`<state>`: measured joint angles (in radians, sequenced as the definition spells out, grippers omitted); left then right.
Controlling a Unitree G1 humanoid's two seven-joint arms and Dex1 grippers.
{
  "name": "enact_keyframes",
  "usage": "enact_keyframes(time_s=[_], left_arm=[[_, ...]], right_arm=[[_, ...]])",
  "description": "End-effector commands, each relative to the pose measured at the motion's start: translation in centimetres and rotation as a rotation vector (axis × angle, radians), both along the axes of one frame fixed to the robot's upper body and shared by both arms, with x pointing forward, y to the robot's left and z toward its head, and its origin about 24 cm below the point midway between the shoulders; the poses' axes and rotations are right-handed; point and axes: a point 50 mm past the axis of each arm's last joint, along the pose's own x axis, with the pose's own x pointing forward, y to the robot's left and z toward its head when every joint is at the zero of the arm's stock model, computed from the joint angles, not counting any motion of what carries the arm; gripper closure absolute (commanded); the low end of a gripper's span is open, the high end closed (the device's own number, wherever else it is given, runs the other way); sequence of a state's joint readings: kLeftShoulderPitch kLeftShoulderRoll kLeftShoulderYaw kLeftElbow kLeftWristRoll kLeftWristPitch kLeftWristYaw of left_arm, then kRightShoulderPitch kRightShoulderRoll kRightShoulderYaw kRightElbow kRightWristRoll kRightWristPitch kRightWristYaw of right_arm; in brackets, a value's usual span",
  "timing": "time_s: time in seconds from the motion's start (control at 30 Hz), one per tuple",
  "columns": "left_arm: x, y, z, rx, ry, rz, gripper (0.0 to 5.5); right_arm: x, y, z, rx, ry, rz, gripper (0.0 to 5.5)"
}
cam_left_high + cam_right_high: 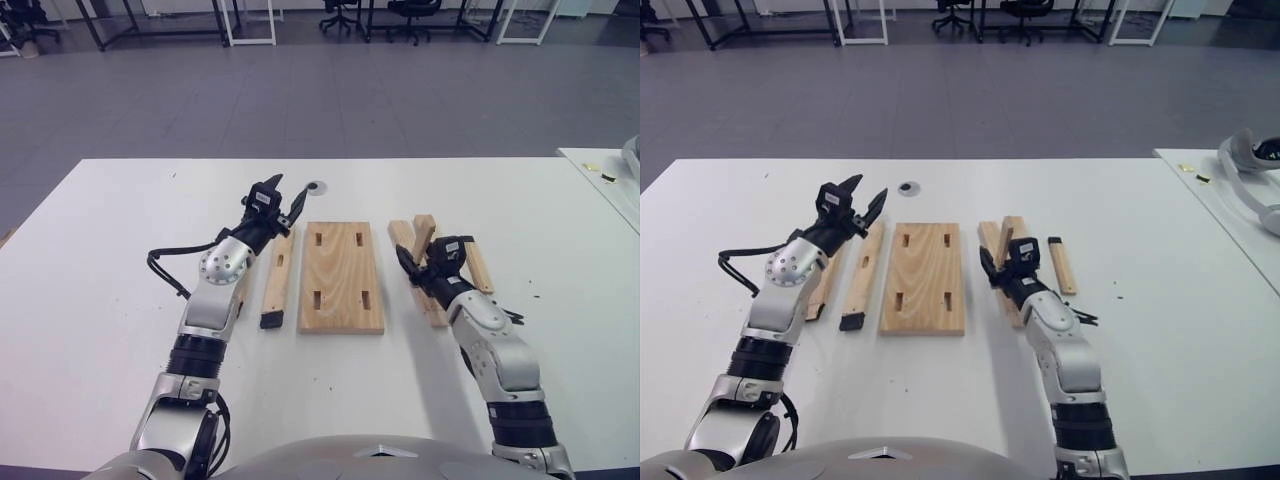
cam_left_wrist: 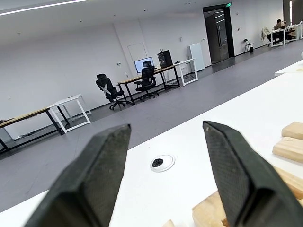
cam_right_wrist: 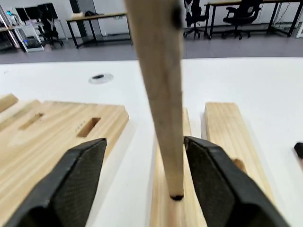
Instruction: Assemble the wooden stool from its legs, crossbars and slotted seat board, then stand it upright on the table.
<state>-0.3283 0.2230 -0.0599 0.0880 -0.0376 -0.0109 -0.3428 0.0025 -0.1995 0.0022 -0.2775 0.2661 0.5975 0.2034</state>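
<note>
Currently at part release: right of the seat board [image 1: 340,278], the right gripper [image 3: 144,146] straddles a tilted crossbar [image 3: 158,71], jaws wide, unclamped. Left gripper [image 2: 165,126] hovers left of it, spread and empty. Next move: clamp the crossbar.

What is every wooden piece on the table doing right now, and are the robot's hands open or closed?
seat board: lying flat, slots empty.
slotted leg: lying flat beside the seat board, unjoined.
tilted stick: standing up from another leg, lower end set in it.
left gripper: open, empty.
right gripper: open around the tilted stick.
</note>
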Motion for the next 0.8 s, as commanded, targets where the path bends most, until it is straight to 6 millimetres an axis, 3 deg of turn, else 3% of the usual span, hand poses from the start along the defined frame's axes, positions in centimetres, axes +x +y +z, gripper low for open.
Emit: enact_keyframes(time_s=[0.03, 0.1, 0.23, 0.43, 0.57, 0.8], left_arm=[[-0.3, -0.1, -0.2, 0.019, -0.004, 0.005, 2.73], [-0.3, -0.1, -0.3, 0.021, -0.002, 0.005, 2.73], [-0.5, -0.2, -0.4, 0.039, -0.002, 0.003, 2.73], [-0.6, -0.2, -0.6, 0.048, 0.0, 0.002, 2.73], [-0.6, -0.3, -0.7, 0.055, 0.0, 0.0, 2.73], [-0.5, -0.4, -0.7, 0.063, -0.001, -0.003, 2.73]], right_arm=[[-1.2, -0.5, 0.4, -0.054, 0.099, 0.002, 1.72], [-1.7, -0.5, -0.1, -0.058, 0.154, -0.006, 1.32], [-2.5, -1.2, -1.8, -0.015, 0.28, -0.089, 1.32], [-3.0, -2.2, -2.5, -0.127, 0.337, -0.09, 1.32], [-3.1, -2.0, -2.2, -0.25, 0.314, 0.004, 1.32], [-2.8, -1.3, -2.0, -0.161, 0.299, -0.016, 1.51]])
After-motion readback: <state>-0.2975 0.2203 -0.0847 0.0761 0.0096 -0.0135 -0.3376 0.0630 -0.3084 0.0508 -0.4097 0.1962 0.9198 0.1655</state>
